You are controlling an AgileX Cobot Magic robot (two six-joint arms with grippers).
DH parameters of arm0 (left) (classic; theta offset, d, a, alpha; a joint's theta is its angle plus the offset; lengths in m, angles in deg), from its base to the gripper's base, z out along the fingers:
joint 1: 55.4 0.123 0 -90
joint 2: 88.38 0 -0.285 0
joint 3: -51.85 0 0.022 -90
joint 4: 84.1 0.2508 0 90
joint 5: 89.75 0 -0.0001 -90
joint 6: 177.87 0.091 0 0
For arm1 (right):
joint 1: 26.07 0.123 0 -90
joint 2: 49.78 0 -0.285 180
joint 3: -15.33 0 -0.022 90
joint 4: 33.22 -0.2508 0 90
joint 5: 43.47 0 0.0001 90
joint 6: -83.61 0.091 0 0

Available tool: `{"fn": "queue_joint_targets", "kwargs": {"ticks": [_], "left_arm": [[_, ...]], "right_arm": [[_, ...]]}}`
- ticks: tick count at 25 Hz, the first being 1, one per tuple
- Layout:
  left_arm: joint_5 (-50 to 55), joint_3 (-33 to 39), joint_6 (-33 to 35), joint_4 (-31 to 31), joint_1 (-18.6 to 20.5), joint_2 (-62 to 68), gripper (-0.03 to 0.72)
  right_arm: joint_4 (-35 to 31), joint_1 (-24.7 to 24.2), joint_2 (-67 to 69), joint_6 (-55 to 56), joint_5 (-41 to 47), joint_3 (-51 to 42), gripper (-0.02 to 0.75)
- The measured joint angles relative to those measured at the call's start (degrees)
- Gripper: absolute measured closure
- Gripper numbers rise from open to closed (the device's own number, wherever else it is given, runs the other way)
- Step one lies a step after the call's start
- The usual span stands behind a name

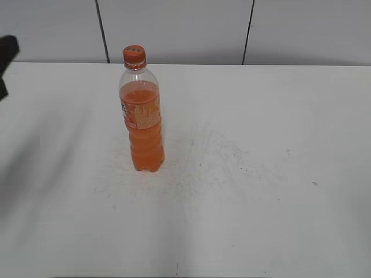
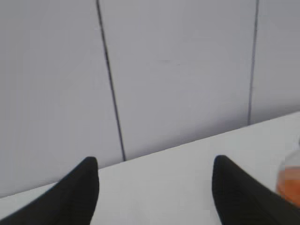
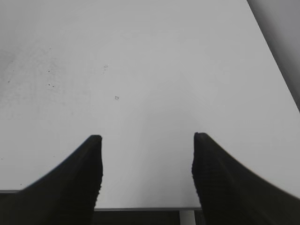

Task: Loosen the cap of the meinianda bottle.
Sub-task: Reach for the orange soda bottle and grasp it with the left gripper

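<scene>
The meinianda bottle (image 1: 143, 119) stands upright on the white table (image 1: 255, 174), left of the middle, with orange drink and an orange label band. Its orange cap (image 1: 134, 55) sits on top. A sliver of the bottle shows at the right edge of the left wrist view (image 2: 290, 183). My left gripper (image 2: 154, 164) is open and empty, up at the far left, well apart from the bottle; a dark part of that arm shows at the left edge of the exterior view (image 1: 6, 58). My right gripper (image 3: 146, 139) is open and empty over the table's near edge.
A grey panelled wall (image 1: 174, 29) with dark seams runs behind the table's far edge. The table surface has faint scuff marks (image 1: 208, 150) right of the bottle. The table's right edge (image 3: 276, 70) shows in the right wrist view.
</scene>
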Motion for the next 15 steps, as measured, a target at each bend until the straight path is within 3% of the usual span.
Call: {"fn": "queue_joint_targets", "kwargs": {"ticks": [5,8,12,15], "left_arm": [[-14.2,0.3,-7.0,16.7,2.0,13.2,0.221],[-25.2,0.1,-10.9,28.5,6.3,20.6,0.221],[-29.1,-3.4,-15.1,42.9,10.8,28.8,0.221],[-29.3,-6.1,-15.8,46.3,11.5,32.0,0.209]], "right_arm": [[0.0,0.0,0.0,0.0,0.0,0.0,0.279],[0.0,0.0,0.0,0.0,0.0,0.0,0.279],[0.0,0.0,0.0,0.0,0.0,0.0,0.279],[0.0,0.0,0.0,0.0,0.0,0.0,0.279]]}}
